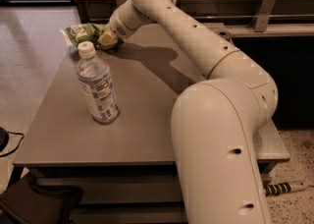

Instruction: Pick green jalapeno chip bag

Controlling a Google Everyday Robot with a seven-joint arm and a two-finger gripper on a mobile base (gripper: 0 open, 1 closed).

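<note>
The green jalapeno chip bag (81, 32) lies at the far left corner of the grey table (147, 100), wrinkly and bright green with pale patches. My gripper (107, 38) is at the bag's right end, low over the table and touching or overlapping the bag. My white arm reaches to it from the lower right across the table. The wrist hides the right part of the bag.
A clear plastic bottle (96, 84) with a white cap stands upright left of the table's middle, in front of the bag. A wooden wall with metal brackets (265, 7) runs behind the table. A small round object (223, 35) sits at the table's back right.
</note>
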